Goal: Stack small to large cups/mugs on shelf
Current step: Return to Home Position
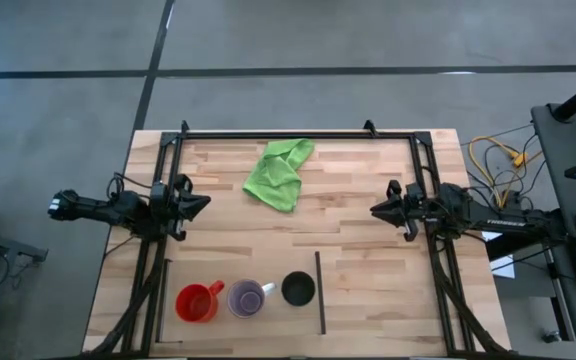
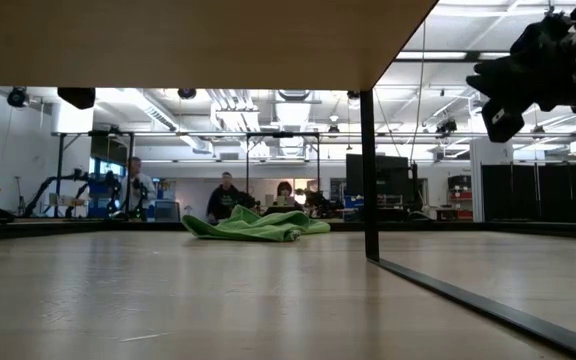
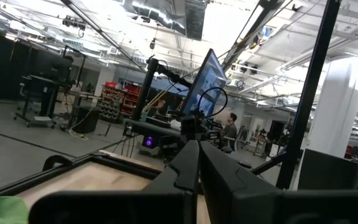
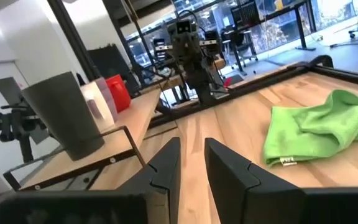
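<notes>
Three cups stand side by side on their bases on the shelf [image 1: 268, 322], a light wood board between thin black bars at the table's near edge. They are the red mug [image 1: 197, 302], the purple cup [image 1: 247, 298] and the black cup [image 1: 298, 289]. The right wrist view shows the black cup [image 4: 67, 115], purple cup [image 4: 98, 99] and red mug [image 4: 118, 92] on the shelf [image 4: 114, 134]. My left gripper [image 1: 203, 205] hovers shut at the table's left side. My right gripper [image 1: 376, 210] hovers at the right side, open [image 4: 192, 158], with nothing between its fingers.
A bright green cloth [image 1: 281, 172] lies crumpled on the table toward the far edge, between the two arms. A black metal frame [image 1: 298, 134] runs along the far edge and both sides. Bare wood lies between the cloth and the shelf.
</notes>
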### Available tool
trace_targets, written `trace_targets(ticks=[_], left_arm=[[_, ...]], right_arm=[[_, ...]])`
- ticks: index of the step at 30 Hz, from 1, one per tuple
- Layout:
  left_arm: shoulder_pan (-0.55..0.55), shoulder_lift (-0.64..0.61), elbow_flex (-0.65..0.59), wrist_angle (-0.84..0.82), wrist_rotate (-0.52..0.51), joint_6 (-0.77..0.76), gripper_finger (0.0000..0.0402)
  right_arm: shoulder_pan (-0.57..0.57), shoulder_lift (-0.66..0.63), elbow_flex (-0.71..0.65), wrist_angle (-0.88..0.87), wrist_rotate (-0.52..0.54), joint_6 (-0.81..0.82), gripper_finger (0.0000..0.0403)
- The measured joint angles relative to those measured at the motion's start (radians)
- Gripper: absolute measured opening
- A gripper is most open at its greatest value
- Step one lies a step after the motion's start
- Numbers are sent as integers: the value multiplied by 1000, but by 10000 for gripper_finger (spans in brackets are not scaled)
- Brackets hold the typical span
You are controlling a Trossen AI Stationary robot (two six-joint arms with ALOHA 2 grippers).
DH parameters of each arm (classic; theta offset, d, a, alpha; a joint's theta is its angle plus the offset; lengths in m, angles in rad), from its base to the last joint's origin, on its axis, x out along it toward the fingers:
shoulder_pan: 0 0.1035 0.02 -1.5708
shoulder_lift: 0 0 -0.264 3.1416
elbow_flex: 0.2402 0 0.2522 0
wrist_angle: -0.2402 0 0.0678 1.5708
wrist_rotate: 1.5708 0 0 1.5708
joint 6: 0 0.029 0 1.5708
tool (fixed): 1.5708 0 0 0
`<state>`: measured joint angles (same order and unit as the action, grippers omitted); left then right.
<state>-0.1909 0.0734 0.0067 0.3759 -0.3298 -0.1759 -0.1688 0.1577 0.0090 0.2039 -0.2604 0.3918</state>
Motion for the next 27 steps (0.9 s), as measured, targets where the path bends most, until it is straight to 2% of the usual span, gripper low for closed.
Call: trace_targets(ticks=[11, 27], left_arm=[[0, 0, 0, 0, 0, 0, 0], [0, 0, 0, 0, 0, 0, 0]], right_arm=[[0, 0, 0, -159, 0, 7, 68], [0, 3, 0, -162, 0, 3, 68]])
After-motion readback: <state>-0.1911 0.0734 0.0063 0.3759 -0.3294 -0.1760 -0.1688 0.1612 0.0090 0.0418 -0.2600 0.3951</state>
